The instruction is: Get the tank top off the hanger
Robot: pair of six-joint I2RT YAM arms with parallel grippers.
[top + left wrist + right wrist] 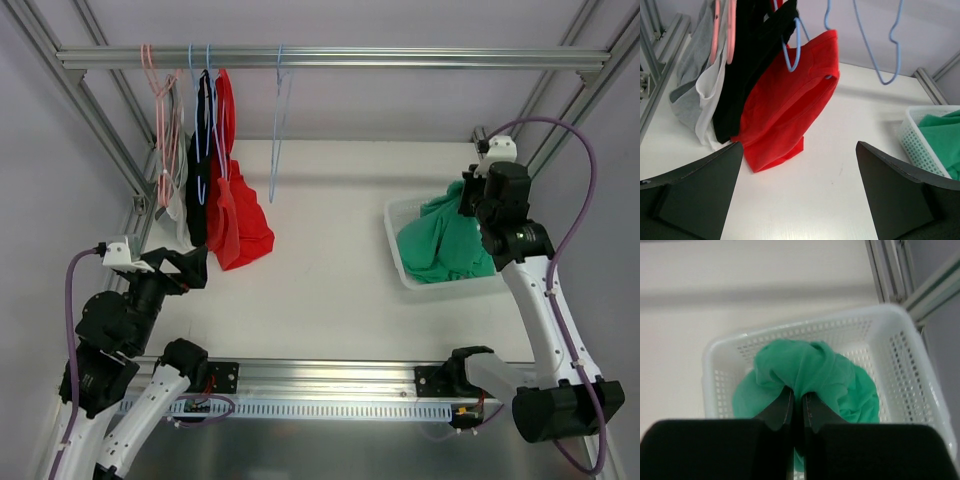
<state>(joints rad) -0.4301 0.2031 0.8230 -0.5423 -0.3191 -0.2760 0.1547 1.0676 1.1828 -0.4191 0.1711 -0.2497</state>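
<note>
Top external view has the soft, light red tank top (245, 235) at upper left on a blue hanger (791, 52), likely best pinched at a strap; left claw (192, 265) gapes empty, right claw (797, 399) is clamped on green cloth (805, 365) in the basket (430, 287).

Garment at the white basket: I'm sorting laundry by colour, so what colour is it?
The garment is plain green, seen best in the right wrist view.

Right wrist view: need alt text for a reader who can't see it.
The right hand, jaws shut, pinches a fold of a crumpled green garment lying in a white perforated basket. The basket sits on a pale table, metal framing at upper right.
</note>
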